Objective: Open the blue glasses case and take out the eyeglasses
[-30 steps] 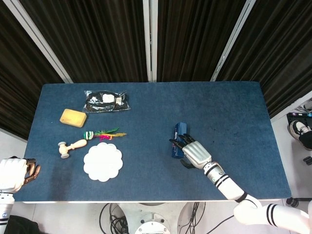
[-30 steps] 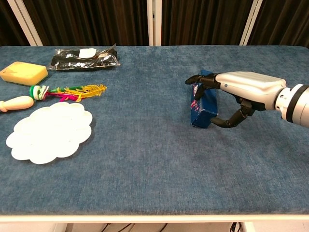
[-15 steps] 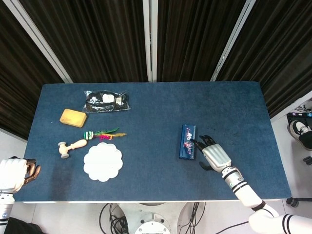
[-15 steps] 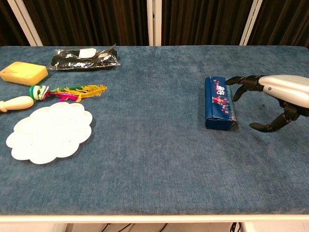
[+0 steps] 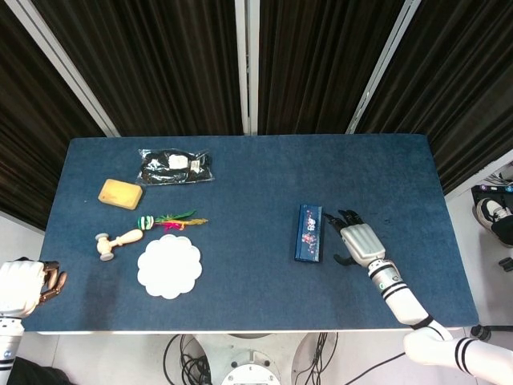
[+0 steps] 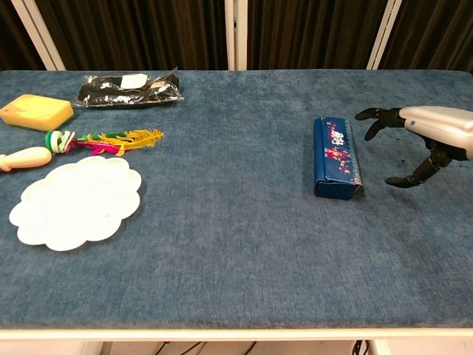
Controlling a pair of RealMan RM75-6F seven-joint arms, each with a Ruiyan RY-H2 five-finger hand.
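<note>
The blue glasses case (image 5: 309, 233) (image 6: 335, 158) lies closed and flat on the blue table, right of the middle, with a small coloured pattern on its lid. My right hand (image 5: 356, 241) (image 6: 421, 140) hovers just to the right of it with fingers spread, holding nothing and not touching the case. My left hand (image 5: 28, 285) sits off the table's front left corner, fingers curled in on nothing. The eyeglasses are not visible.
On the left side are a white scalloped plate (image 5: 168, 265) (image 6: 74, 201), a wooden mallet (image 5: 116, 241), a feathered toy (image 5: 170, 219) (image 6: 103, 138), a yellow sponge (image 5: 120, 193) (image 6: 35, 112) and a black plastic packet (image 5: 174, 167) (image 6: 130, 89). Dark curtains stand behind the table.
The right hand has let go of the case and drawn away to the right. The case now lies flat, slightly right of where it stood. The left hand has not moved.
</note>
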